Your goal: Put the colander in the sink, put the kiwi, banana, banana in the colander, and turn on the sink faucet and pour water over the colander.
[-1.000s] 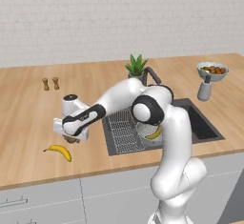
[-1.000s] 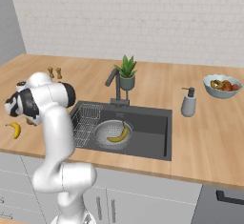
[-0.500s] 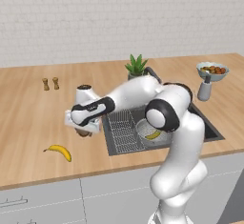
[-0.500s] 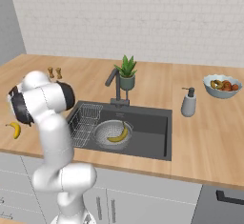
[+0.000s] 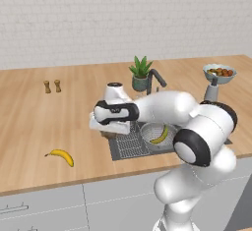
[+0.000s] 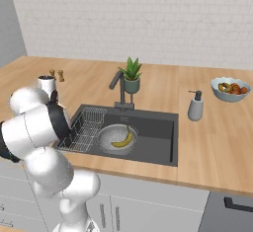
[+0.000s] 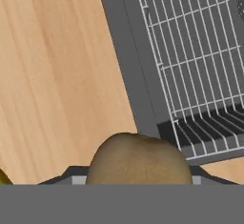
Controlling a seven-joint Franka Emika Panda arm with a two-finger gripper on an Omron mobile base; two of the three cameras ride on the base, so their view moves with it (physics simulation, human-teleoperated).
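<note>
Hanging over the left rim of the sink (image 5: pixel 118 149), the claw (image 5: pixel 111 129) is pinching the kiwi (image 7: pixel 139 158), which is sitting between the 2 dark tips at the bottom of the hand view, a fuzzy brown oval with a matt skin. Below it the wooden surface (image 7: pixel 57 75) is meeting the sink's flat grey edge, and the wire rack (image 7: pixel 195 51) is lying just past that edge, thin pale bars over a dark basin.

From the claw, the colander (image 5: pixel 156 135) is lying off to the robot's right, inside the sink just beyond the rack, so I judge the coming move to be a short carry sideways over the rack and then a release above the bowl. It is a round, grey, perforated metal bowl, and 1 bright banana (image 6: pixel 123 139) is already lying curved inside it, its long axis running roughly from the front left towards the back right in the right base view. The kiwi is small and round enough that it should roll down to the bottom beside that banana.

The other banana (image 5: pixel 61 156) is lying on the surface well apart to the left, near the front edge, yellow with dark tips and bowed upward. Behind the sink the slim dark faucet (image 6: pixel 118 90) is standing with its spout angled forward, beside a potted plant (image 6: pixel 131 75). Farther right, a soap dispenser (image 6: pixel 195 106) and a pale bowl of fruit (image 6: pixel 230 89) are resting on the surface.
</note>
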